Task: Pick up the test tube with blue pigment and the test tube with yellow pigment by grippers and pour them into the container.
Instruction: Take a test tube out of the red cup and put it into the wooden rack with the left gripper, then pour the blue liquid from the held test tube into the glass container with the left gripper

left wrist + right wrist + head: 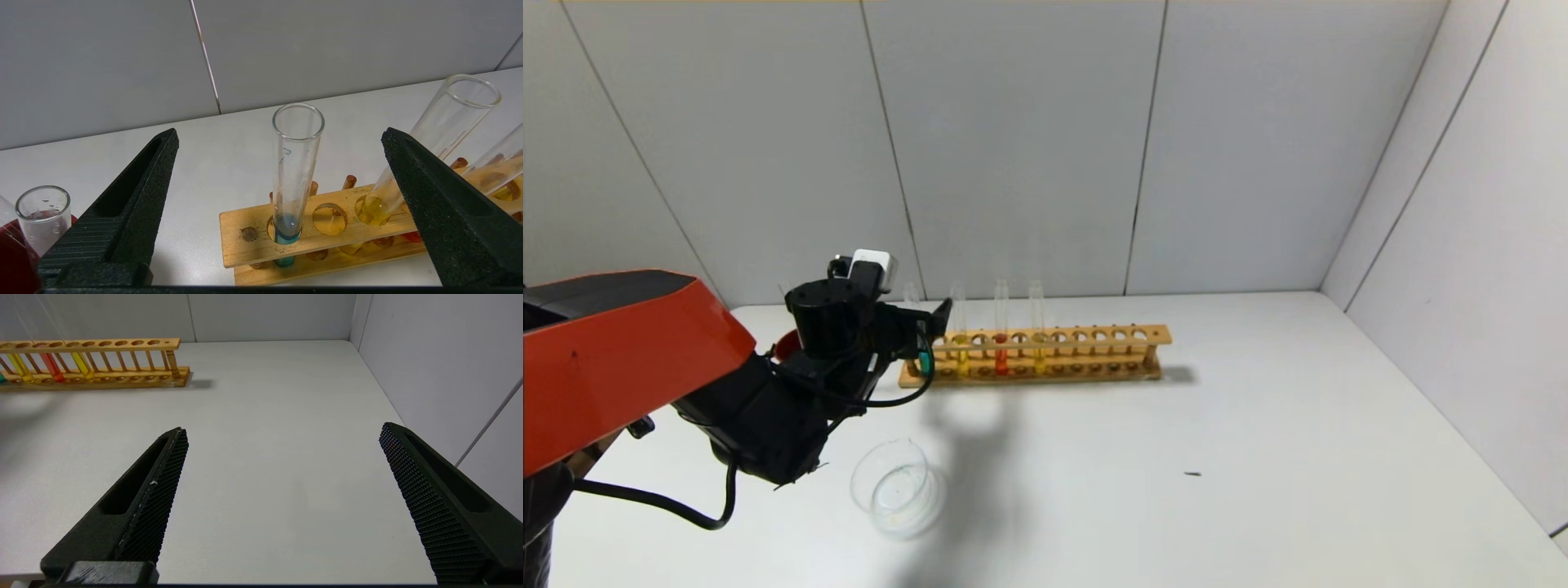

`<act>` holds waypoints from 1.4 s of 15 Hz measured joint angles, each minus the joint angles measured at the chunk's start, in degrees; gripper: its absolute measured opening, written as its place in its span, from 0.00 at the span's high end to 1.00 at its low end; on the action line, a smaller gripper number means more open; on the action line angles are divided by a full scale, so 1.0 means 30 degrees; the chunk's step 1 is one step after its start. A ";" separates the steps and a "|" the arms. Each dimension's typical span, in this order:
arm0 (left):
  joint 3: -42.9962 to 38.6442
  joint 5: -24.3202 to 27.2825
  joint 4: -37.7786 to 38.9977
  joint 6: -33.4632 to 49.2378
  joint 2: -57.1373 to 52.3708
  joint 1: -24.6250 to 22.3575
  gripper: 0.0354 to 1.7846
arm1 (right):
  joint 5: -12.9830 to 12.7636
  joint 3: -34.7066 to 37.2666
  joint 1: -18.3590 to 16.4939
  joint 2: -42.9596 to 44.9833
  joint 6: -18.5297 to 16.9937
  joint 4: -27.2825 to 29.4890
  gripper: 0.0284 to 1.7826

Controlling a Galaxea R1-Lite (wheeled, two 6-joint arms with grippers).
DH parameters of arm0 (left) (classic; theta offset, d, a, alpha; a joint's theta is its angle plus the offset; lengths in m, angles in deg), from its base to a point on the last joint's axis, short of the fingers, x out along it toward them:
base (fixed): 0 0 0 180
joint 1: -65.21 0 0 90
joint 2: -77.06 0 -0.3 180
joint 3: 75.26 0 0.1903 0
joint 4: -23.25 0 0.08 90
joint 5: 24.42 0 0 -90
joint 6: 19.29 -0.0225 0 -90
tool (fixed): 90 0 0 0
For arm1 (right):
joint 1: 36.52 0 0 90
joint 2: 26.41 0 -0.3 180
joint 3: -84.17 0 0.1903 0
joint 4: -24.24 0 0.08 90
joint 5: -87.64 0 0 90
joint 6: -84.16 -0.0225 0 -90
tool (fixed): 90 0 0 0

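Left pincer (pixel 282 163) released, jaws spread wide, level with the left end of the wooden rack (pixel 1045 353) near the bench's back edge. Nothing held.

Blue tube (pixel 295 171) stands upright in the rack's end hole, between the two jaws in the left wrist view, touching neither. Only a little blue liquid at the bottom; the glass above is bare, and that is where to grip.

Red cup (pixel 786 345) sits just left of the rack, partly hidden by the arm, with spare empty tubes standing in it.

Step in hand, as judged: closing on the blue tube. To do it well, centre the tube between the jaws, ease forward until it sits deep against the ribbed pads, grip above the rack's top rail, close gently on thin glass. Lift straight up so the tube clears its hole without dragging the rack.

First yellow tube (pixel 429 143) leans close behind the farther jaw; keep that jaw off it. Red tube (pixel 1001 331) and second yellow tube (pixel 1036 327) stand further right.

Glass bowl (pixel 897 487) waits near the front edge, left of centre, well apart from the rack.

Right pincer (pixel 282 490) released, idle over bare bench on the right.
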 joint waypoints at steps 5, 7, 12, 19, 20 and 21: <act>0.0041 -0.0016 0.0187 0.0000 0.0256 0.0016 0.13 | -0.0008 0.0000 0.0008 0.0000 0.0000 0.0000 0.04; -0.0024 -0.0016 0.0232 0.0016 0.0272 0.0016 0.27 | 0.0000 0.0000 0.0008 0.0000 0.0000 0.0000 0.04; -0.0142 -0.0016 0.0459 0.0000 0.0313 0.0016 0.77 | 0.0000 0.0000 0.0008 0.0000 0.0000 -0.0008 0.04; -0.0293 -0.0016 0.0699 -0.0004 0.0402 0.0061 0.85 | 0.0000 0.0000 0.0008 0.0000 0.0000 0.0000 0.04; -0.0329 -0.0024 0.0809 -0.0020 0.0414 0.0061 0.85 | 0.0000 0.0000 0.0008 0.0000 0.0008 0.0000 0.04; -0.0382 -0.0016 0.0987 -0.0020 0.0423 0.0061 0.85 | 0.0000 0.0000 0.0008 0.0000 0.0008 -0.0008 0.04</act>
